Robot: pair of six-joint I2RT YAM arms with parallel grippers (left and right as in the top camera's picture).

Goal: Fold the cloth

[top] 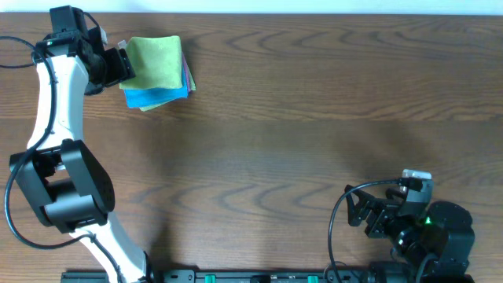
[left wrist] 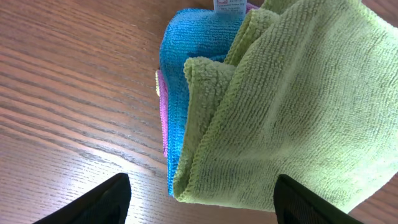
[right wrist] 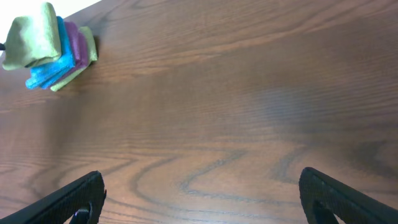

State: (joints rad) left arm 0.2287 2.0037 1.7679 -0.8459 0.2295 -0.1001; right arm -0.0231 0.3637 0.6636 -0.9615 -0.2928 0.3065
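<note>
Our left fingers (left wrist: 106, 202) are spread, the loosely folded green microfibre cloth (left wrist: 298, 112) just ahead between them atop a blue folded cloth (left wrist: 186, 74), so we should, we judge, advance over the green cloth and close them; our right fingers (right wrist: 71, 199), also spread, hang far off.
</note>
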